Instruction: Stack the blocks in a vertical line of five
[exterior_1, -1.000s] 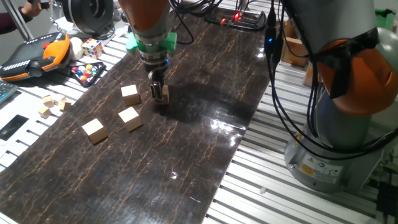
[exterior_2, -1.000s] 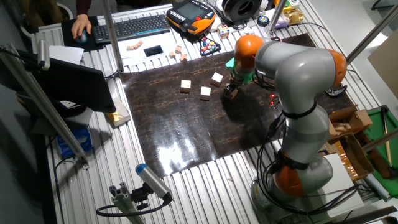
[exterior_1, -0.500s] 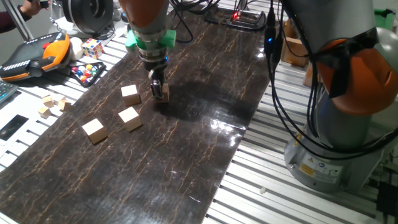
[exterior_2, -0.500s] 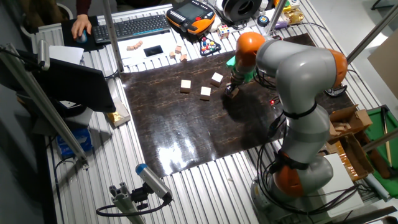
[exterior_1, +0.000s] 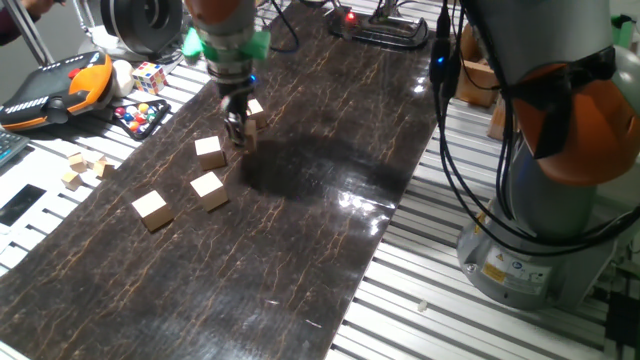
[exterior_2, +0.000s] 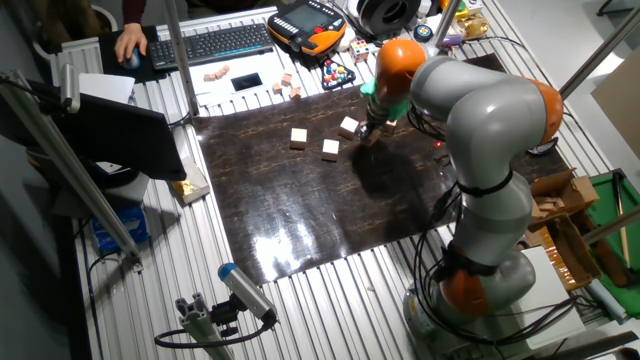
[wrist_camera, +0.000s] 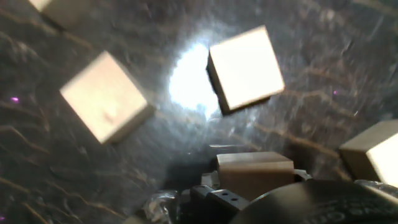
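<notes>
My gripper (exterior_1: 238, 133) is shut on one tan wooden block (exterior_1: 245, 136) and holds it a little above the dark mat. A second block (exterior_1: 210, 152) lies just left of the fingers. Two more blocks (exterior_1: 208, 190) (exterior_1: 151, 210) lie further toward the front left, and another block (exterior_1: 254, 108) sits just behind the gripper. In the hand view the held block (wrist_camera: 255, 169) fills the bottom centre, with loose blocks (wrist_camera: 245, 59) (wrist_camera: 106, 96) ahead and one block (wrist_camera: 373, 149) at the right edge. From the other fixed view the gripper (exterior_2: 366, 133) hangs right of the nearest block (exterior_2: 348, 126).
A multicoloured puzzle cube (exterior_1: 148, 77), a tray of coloured balls (exterior_1: 140, 116) and an orange teach pendant (exterior_1: 60, 88) lie off the mat's far left. Small pale wooden bits (exterior_1: 80, 165) sit on the slatted table. The arm's base (exterior_1: 560, 200) stands at the right.
The gripper has risen and moved left and back with the block in it, toward the nearest loose block. The other blocks have not moved.
</notes>
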